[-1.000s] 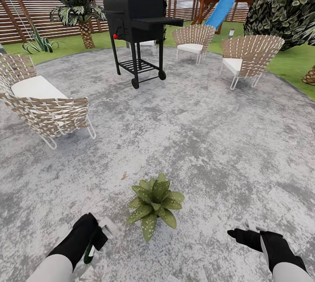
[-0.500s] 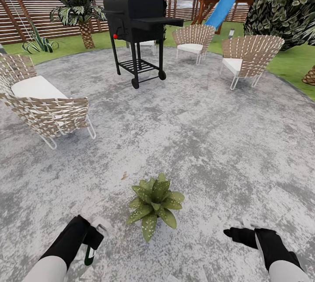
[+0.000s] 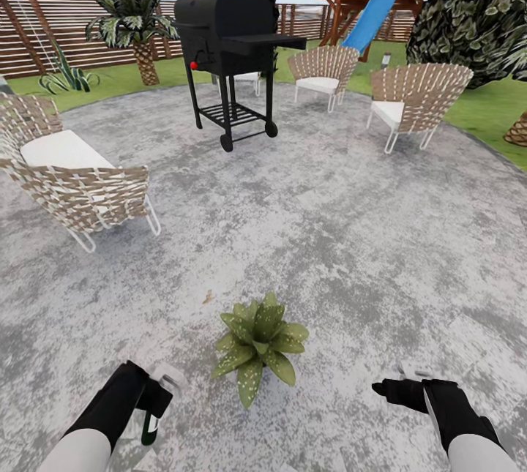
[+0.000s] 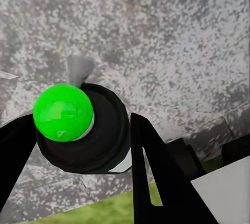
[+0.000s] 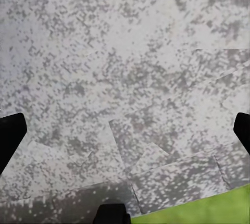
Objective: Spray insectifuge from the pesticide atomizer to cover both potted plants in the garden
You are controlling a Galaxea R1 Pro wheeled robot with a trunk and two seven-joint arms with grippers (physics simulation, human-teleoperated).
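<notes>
On the grey speckled patio [image 3: 329, 238], left hand [image 3: 150, 402] grasps the white dark-bottomed spray bottle [image 3: 157, 402] at eight o'clock of the green-leaved potted rosette [image 3: 260, 344]; right hand [image 3: 399, 388] released.

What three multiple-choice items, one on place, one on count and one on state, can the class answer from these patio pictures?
1. Where does the potted plant stand?
A. On the grey paved patio, between the two arms
B. On the lawn by the fence
C. On the grill's side shelf

2. How many woven chairs with white cushions show in the head view?
A. One
B. Two
C. Three

3. What is the left end effector doing?
A. Hanging open with nothing in it
B. Closed around the pesticide atomizer
C. Gripping a leaf of the plant

Answers: 1 A, the plant sits on the mottled patio ahead of both arms. 2 C, one chair is at the left and two, and, are beyond the grill. 3 B, the left wrist view shows the dark fingers on either side of the bottle.
</notes>
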